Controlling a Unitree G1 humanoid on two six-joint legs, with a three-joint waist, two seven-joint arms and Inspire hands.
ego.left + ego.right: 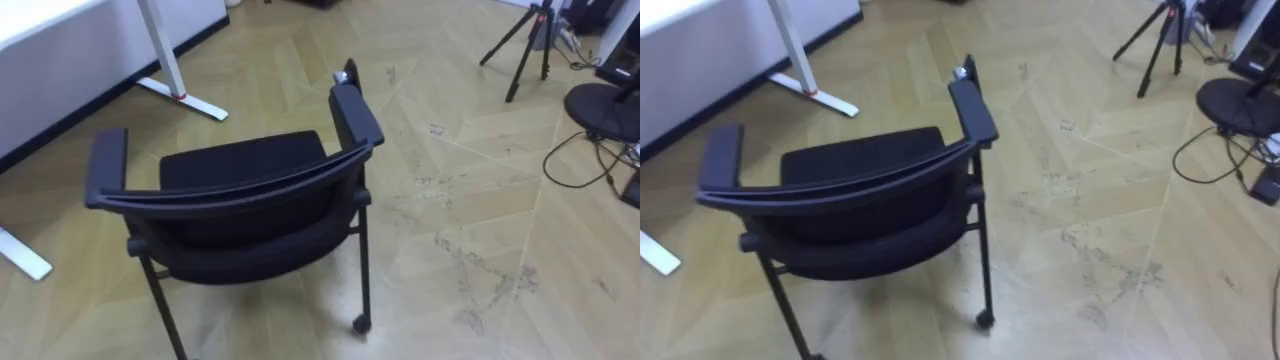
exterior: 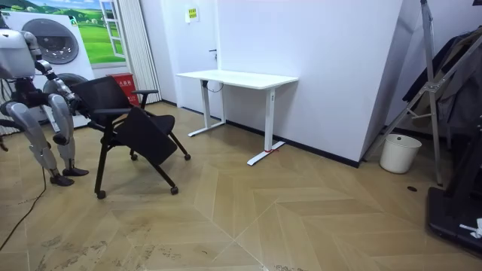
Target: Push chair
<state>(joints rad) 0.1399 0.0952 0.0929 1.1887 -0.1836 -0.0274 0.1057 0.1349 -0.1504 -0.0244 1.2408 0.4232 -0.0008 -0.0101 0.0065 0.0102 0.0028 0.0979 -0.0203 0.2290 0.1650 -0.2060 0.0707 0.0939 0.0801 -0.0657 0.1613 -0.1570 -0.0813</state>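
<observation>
A black chair (image 1: 240, 170) with armrests and small casters stands right in front of me on the wooden floor, its curved backrest (image 1: 230, 190) nearest me and its seat facing away. In the room view I stand at the left, just behind the chair (image 2: 132, 120). One arm reaches forward, and its hand (image 2: 77, 105) is at the top of the backrest. The chair stands upright there, with its seat about level.
A white desk (image 2: 237, 77) stands against the wall ahead on my left, its foot (image 1: 185, 97) close to the chair. A tripod (image 1: 525, 45), a dark round base (image 1: 600, 105) and cables (image 1: 580, 160) lie ahead on the right. A white bin (image 2: 399, 153) stands farther off.
</observation>
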